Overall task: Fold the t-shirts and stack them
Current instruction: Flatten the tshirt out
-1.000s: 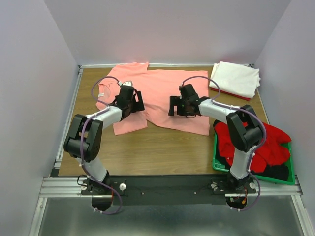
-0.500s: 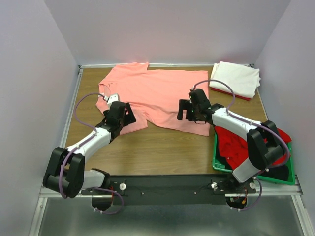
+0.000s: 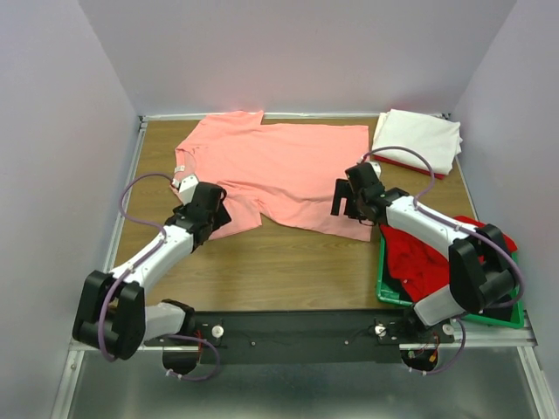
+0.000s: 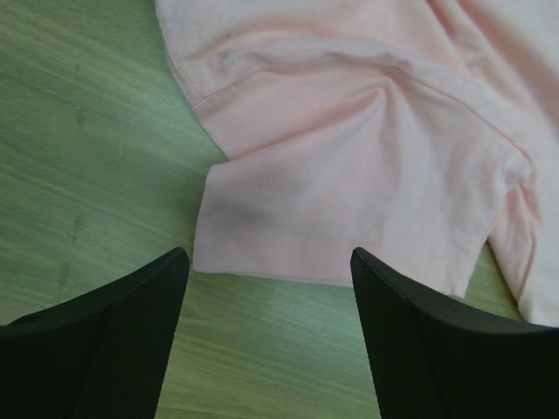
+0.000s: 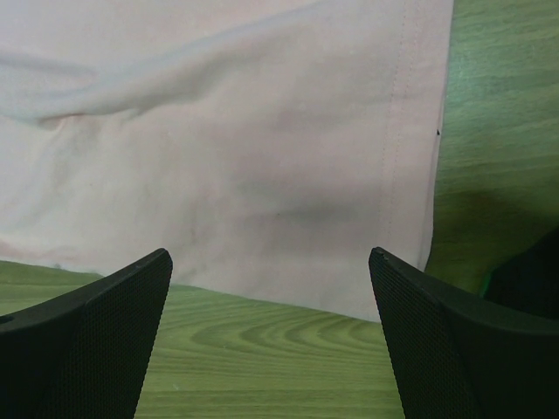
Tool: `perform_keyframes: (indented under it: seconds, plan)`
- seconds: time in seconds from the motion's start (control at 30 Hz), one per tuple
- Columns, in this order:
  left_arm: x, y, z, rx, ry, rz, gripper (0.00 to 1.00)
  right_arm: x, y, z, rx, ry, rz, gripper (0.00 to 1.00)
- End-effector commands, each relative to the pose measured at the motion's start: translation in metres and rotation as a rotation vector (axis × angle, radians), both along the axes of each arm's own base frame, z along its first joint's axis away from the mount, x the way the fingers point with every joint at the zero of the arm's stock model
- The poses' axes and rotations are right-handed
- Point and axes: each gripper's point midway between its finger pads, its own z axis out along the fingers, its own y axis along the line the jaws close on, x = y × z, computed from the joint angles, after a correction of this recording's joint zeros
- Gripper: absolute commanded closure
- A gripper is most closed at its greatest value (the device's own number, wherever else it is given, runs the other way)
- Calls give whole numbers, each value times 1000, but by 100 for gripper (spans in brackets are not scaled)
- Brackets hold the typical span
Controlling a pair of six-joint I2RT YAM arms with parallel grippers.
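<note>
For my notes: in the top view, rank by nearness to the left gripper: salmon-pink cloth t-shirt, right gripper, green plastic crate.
1. Salmon-pink cloth t-shirt: sleeve beside left gripper.
2. Right gripper: centre-right.
3. Green plastic crate: right edge.

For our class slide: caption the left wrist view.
Open claw above a pink t-shirt sleeve on a wooden table.

No writing can be read in any view.
The one label-like thing is a small pale tag at the collar of the pink shirt, seen from the top camera and too small for any letters or numbers to be made out.
</note>
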Motion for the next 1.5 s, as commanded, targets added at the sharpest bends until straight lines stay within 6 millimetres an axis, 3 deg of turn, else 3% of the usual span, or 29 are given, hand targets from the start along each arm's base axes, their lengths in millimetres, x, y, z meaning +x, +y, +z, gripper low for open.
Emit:
perform_keyframes:
  seconds: [0.0, 0.03, 0.2, 0.37, 0.5, 0.77, 1.1, 1.2, 1.33, 1.47]
  plan:
    - [-2, 3, -15, 11, 124, 47, 18, -3, 2, -2, 17, 53, -27, 0]
    - [-6, 4, -25, 31, 185, 46, 18, -1, 7, 3, 33, 53, -18, 1]
    - [-8, 13, -31, 38, 247, 91, 21, 2, 1, 8, 10, 65, -30, 1]
    - [-23, 26, -27, 29, 256, 112, 25, -14, -20, -7, -54, 137, -67, 1]
    - [-32, 24, -41, 6, 283, 72, 29, -33, -39, -25, -100, 177, -107, 1]
    - [-31, 26, -68, 23, 354, 31, 37, -46, -58, -39, -114, 208, -191, 1]
    - [-27, 32, -82, 18, 370, 41, 62, -57, -75, -49, -167, 226, -217, 0]
    - [-23, 34, -81, 25, 372, 34, 100, -58, -76, -54, -171, 240, -226, 0]
    - [-20, 35, -75, 21, 361, 38, 100, -69, -79, -65, -180, 281, -240, 5]
    - [-16, 38, -58, -3, 317, 63, 100, -80, -83, -75, -188, 315, -246, 19]
